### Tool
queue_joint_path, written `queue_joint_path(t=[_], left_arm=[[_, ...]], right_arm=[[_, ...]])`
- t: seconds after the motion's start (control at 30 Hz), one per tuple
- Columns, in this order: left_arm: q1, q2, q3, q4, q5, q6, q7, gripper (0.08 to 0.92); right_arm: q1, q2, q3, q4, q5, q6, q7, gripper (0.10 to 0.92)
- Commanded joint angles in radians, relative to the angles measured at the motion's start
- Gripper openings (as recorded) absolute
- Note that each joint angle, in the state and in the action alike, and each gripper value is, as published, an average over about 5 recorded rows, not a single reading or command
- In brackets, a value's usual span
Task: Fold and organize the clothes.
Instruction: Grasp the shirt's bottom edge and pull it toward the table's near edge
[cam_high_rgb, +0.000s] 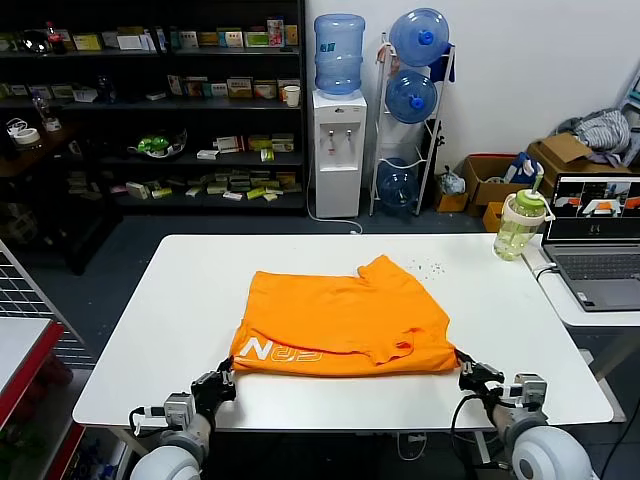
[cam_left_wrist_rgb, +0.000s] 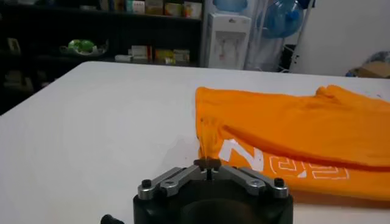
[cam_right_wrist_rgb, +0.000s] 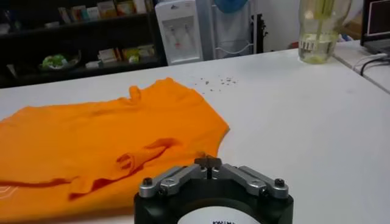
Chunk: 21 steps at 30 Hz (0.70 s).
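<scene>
The bright orange T-shirt (cam_high_rgb: 340, 320) lies folded on the white table (cam_high_rgb: 180, 320), its white lettering along the near edge. My left gripper (cam_high_rgb: 226, 375) is at the shirt's near left corner. In the left wrist view the gripper (cam_left_wrist_rgb: 207, 163) is shut on a pinch of orange fabric pulled from the shirt (cam_left_wrist_rgb: 292, 128). My right gripper (cam_high_rgb: 466, 372) is at the near right corner. In the right wrist view it (cam_right_wrist_rgb: 208, 161) is shut, with a bit of the shirt (cam_right_wrist_rgb: 91, 140) between the pads.
A green drink bottle (cam_high_rgb: 520, 225) stands at the table's far right corner. A laptop (cam_high_rgb: 600, 250) sits on a side table to the right. A water dispenser (cam_high_rgb: 337, 150) and dark shelves (cam_high_rgb: 150, 110) stand behind. A wire rack (cam_high_rgb: 25, 300) is at the left.
</scene>
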Motion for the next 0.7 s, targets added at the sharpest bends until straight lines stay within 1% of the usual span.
queue_joint_path(t=[0.03,0.23,0.43,0.5,0.57,0.7], left_arm=[[0.117,0.056,-0.043,-0.118,-0.071,0.002,-0.014,0.09],[0.196,0.067,-0.043,-0.164,-0.078,0.006,-0.032,0.09],[0.244,0.066,-0.043,-0.186,-0.076,0.013,-0.029,0.091],[0.25,0.063,-0.044,-0.188,-0.076,0.025,-0.027,0.111],[0.25,0.061,-0.047,-0.186,-0.074,0.033,-0.024,0.156],[0.238,0.061,-0.05,-0.185,-0.074,0.044,-0.023,0.268]], right_arm=[[-0.183,-0.03,0.09,0.129,0.024,-0.023,0.022,0.124],[-0.264,-0.025,0.121,0.149,0.018,-0.041,0.033,0.124],[-0.298,-0.015,0.134,0.155,-0.01,-0.066,0.052,0.124],[-0.296,-0.014,0.136,0.152,-0.036,-0.073,0.05,0.135],[-0.289,-0.013,0.136,0.149,-0.055,-0.072,0.043,0.162],[-0.253,-0.016,0.123,0.163,-0.066,-0.072,0.038,0.275]])
